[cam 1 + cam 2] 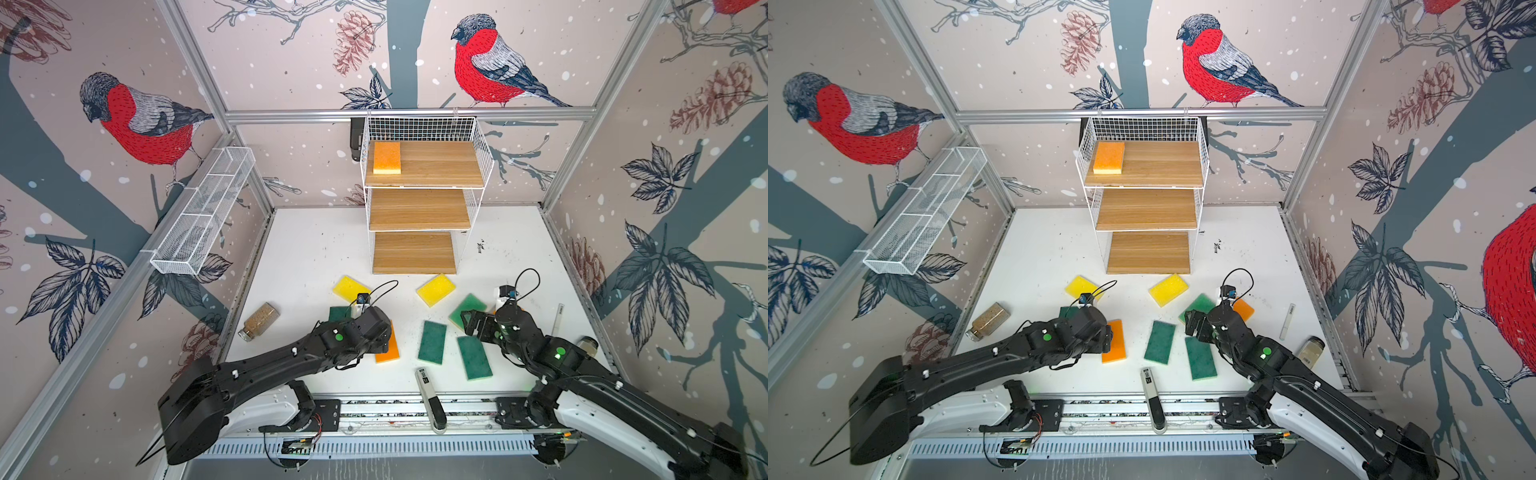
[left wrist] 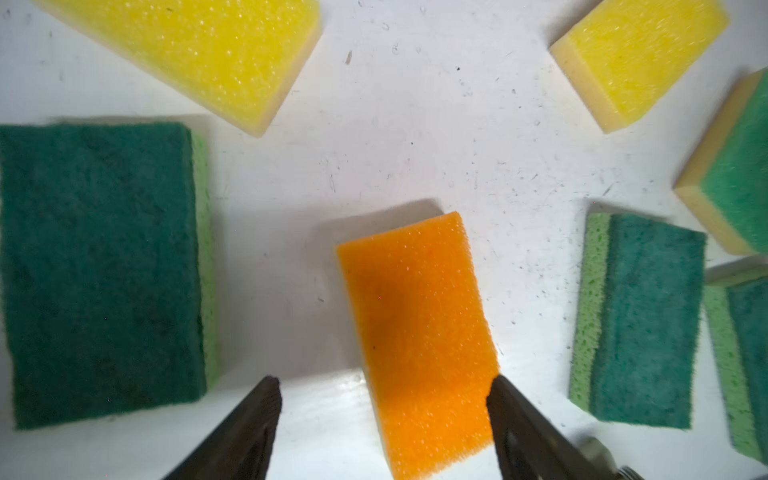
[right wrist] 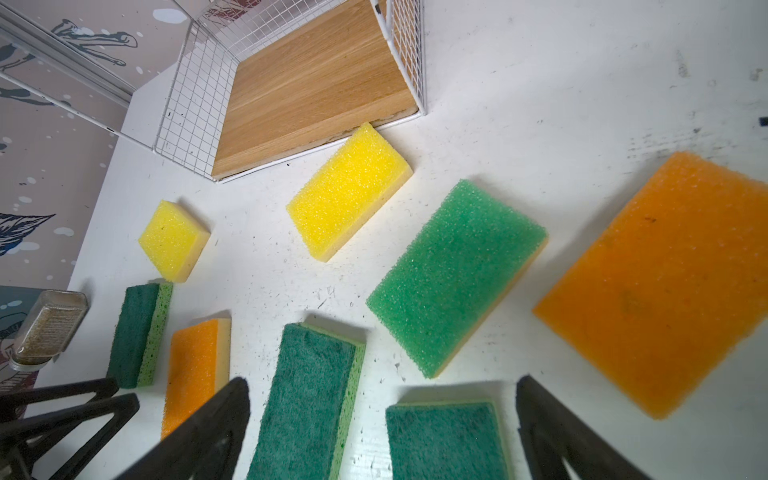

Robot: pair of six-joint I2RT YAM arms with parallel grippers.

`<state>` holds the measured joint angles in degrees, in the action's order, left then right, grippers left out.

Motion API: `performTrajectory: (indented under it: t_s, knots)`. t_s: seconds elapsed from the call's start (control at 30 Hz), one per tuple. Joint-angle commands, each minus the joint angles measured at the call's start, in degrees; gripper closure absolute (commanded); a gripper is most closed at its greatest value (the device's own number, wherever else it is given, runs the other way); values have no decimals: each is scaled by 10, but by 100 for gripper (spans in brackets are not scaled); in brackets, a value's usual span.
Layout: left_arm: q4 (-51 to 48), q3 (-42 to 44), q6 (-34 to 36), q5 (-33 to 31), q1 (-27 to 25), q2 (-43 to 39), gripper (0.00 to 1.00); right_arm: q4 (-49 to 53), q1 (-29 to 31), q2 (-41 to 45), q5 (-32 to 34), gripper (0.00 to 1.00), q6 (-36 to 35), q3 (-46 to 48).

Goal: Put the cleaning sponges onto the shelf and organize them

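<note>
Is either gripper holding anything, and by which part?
Nothing is held. The left gripper is open astride the orange sponge; the right gripper is open and empty.

Three orange sponges [image 1: 387,157] [image 1: 388,353] [image 1: 1243,309], two yellow sponges [image 1: 350,289] [image 1: 436,289], four green-topped sponges [image 1: 340,313] [image 1: 467,311] [image 1: 432,342] [image 1: 474,357]: nine in all. Two glass spice jars [image 1: 258,321] [image 1: 587,345]. One white-and-black handheld device [image 1: 430,399], one thin white strip [image 1: 559,318], one wire shelf [image 1: 482,153] with three wooden boards [image 1: 440,164] [image 1: 419,208] [image 1: 413,251], one mesh trough [image 1: 203,212].

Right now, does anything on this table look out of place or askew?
Yes. A clear glass spice jar lies on its side near the white table's left edge, and a slim white-and-black handheld device overhangs the front edge. Neither belongs to the task.
</note>
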<state>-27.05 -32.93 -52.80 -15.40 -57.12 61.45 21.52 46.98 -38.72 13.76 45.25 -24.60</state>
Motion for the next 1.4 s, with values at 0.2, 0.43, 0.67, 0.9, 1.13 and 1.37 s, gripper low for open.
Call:
performTrajectory:
  t_s: [0.2,0.43,0.67,0.9,1.13,1.37]
  knots:
    - [-13,-11,-184,-83,-103,57,17,-1,3,6,10,0,-17,3]
    - [-21,-43,-274,-101,-160,134,13,8,3,33,11,1,-22,8]
    - [-52,-70,-312,-98,-168,181,12,16,3,59,15,0,-20,15]
    - [-80,-90,-331,-105,-168,226,12,13,3,68,14,1,-22,21]
    - [-86,-133,-308,-109,-168,288,13,9,3,67,17,0,-25,21]
    - [-61,-109,-311,-94,-163,288,16,2,3,60,19,1,-28,26]
